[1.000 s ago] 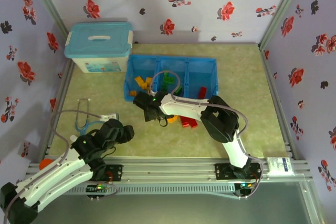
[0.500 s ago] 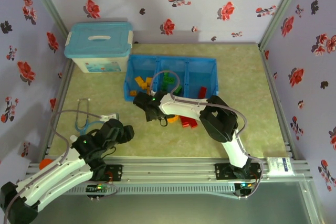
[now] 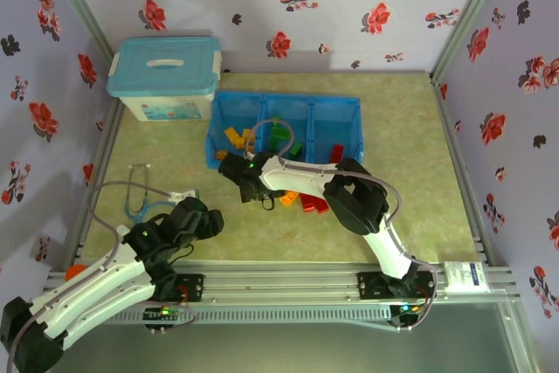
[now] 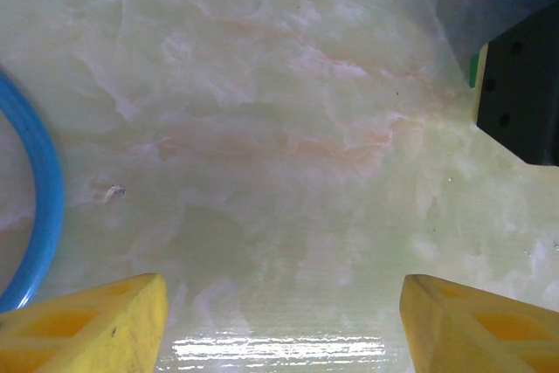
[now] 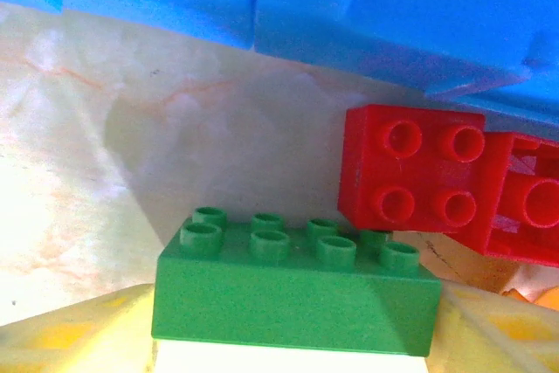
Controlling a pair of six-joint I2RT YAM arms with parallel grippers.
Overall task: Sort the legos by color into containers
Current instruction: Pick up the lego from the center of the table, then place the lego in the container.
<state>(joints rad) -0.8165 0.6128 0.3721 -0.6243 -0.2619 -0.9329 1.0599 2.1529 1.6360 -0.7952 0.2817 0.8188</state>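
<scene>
Bright, even light from above; soft shadows on the table [image 4: 262, 172]; a white glare band low in the left wrist view; the close green brick [image 5: 293, 299] seems slightly soft-focused, washed-out beneath.

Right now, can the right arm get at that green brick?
Probably yes: the green brick sits between the right gripper's fingers, nothing on top; the red brick lies just beyond, clear of the fingers.

2 white-and-black arms: left arm [image 3: 87, 290] at 7 o'clock, right arm [image 3: 389, 246] at 5; grey cables, green lights, yellow fingers [image 4: 87, 329].
</scene>
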